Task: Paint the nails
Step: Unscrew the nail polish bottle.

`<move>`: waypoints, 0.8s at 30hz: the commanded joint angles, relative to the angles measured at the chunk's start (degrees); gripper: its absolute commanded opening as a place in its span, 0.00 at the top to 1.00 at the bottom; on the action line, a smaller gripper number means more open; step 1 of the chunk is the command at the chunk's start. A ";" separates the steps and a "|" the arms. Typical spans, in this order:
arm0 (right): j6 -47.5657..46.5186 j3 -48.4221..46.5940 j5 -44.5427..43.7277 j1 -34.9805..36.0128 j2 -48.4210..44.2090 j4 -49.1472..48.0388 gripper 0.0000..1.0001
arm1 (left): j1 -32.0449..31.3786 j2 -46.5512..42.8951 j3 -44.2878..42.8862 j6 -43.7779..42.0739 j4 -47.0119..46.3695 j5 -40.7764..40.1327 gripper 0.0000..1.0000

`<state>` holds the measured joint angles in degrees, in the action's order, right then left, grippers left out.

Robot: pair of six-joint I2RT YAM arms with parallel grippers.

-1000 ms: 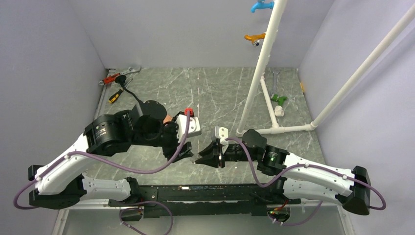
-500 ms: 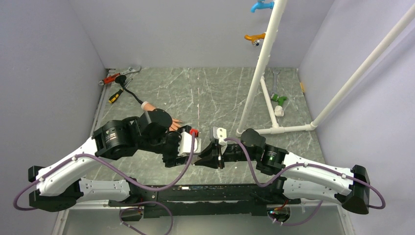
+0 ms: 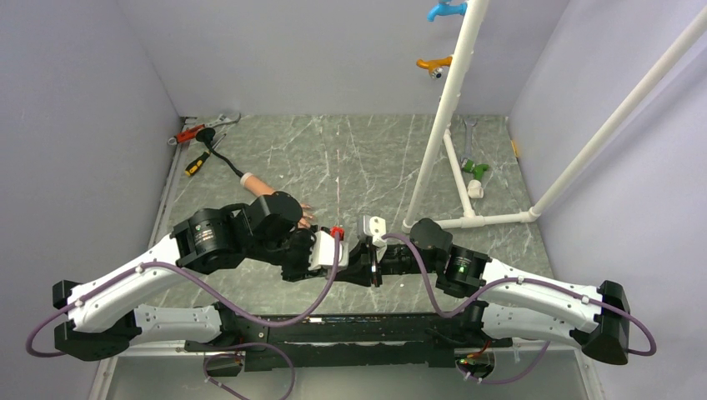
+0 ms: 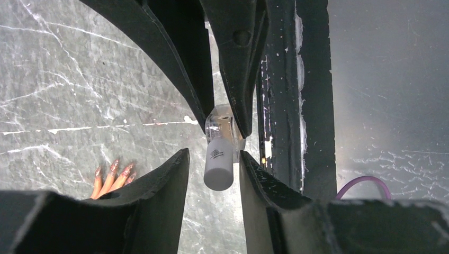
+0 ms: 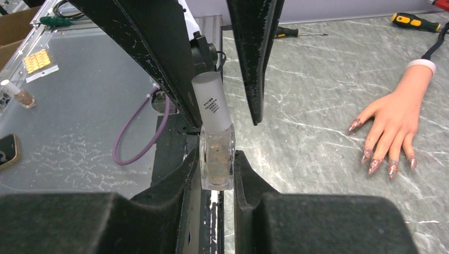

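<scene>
- Nail polish bottle (image 5: 216,172): clear glass body clamped between the right gripper (image 5: 217,156) fingers, cap end offered out, probably for unscrewing.
- Left gripper (image 4: 214,153): jaws parted, straddling the white cap (image 4: 219,170), not yet pinching it.
- Nails (image 5: 373,165): long, pointed, glittery reddish-pink. They belong to a mannequin hand (image 5: 397,116) lying palm-down on the marbled table (image 5: 317,79), apart from both grippers.

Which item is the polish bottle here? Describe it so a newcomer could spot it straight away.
Look at the middle of the near edge of the grey marble table. Pinched in the right gripper is the polish bottle: clear square glass with a frosted white cylindrical cap, unlike the flesh-coloured mannequin hand lying flat nearby.
</scene>
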<state>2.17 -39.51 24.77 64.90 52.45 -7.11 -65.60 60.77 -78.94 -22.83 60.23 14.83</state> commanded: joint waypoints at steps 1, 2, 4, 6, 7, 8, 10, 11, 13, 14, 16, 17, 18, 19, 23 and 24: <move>0.98 -2.33 1.25 0.00 -0.33 -3.96 1.00 | 0.13 -1.51 0.55 0.48 -2.99 1.56 0.58; 0.98 -2.33 1.24 -0.04 -0.27 -3.96 1.00 | 0.13 -1.60 0.73 0.50 -3.07 1.71 0.61; 0.98 -2.33 1.29 -0.02 -0.20 -4.05 1.00 | 0.13 -1.83 1.04 0.66 -3.39 1.99 0.64; 1.01 -2.25 1.36 -0.04 -0.07 -4.22 1.00 | 0.08 -1.97 1.30 0.72 -3.62 2.34 0.68; 1.00 -2.24 1.37 -0.04 0.00 -4.22 1.00 | 0.12 -1.91 1.27 0.77 -3.66 2.43 0.70; 1.02 -2.24 1.41 -0.04 0.01 -4.30 1.00 | 0.12 -1.77 1.10 0.85 -3.52 2.52 0.71; 1.05 -2.37 1.54 -0.06 0.15 -4.23 1.00 | 0.13 -1.61 0.96 1.05 -3.28 2.64 0.72; 1.12 -2.40 1.56 -0.04 0.29 -4.29 1.00 | 0.13 -1.62 1.01 1.18 -3.32 2.72 0.73; 1.10 -2.33 1.60 -0.05 0.46 -4.42 1.00 | 0.13 -1.77 1.35 1.43 -3.59 2.85 0.75; 1.16 -2.33 1.65 0.00 0.57 -4.50 1.00 | 0.08 -1.87 1.61 1.61 -3.69 2.86 0.75; 1.08 -2.40 1.68 -0.04 0.80 -4.66 1.00 | 0.12 -2.10 2.02 1.81 -3.97 3.33 0.76; 1.15 -2.41 1.76 0.00 0.92 -4.74 1.00 | 0.12 -2.09 2.12 1.95 -4.12 3.45 0.78; 1.16 -2.49 1.77 -0.04 0.92 -4.79 1.00 | 0.13 -2.03 2.23 2.14 -4.25 3.53 0.82; 1.15 -2.50 1.80 -0.04 0.92 -4.76 1.00 | 0.13 -1.87 2.12 2.48 -4.18 3.47 0.86; 1.30 -1.73 0.72 -0.04 0.12 -5.83 1.00 | 0.12 0.20 0.56 6.53 -3.30 -0.39 1.00; 1.33 -1.38 -0.09 -0.05 -0.22 -6.07 1.00 | 0.08 0.77 -0.11 8.26 -2.95 -1.51 1.00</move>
<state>2.87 -39.51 25.45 64.86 53.56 -7.64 -65.54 59.68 -77.06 -19.75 59.20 15.62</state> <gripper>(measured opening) 0.217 0.239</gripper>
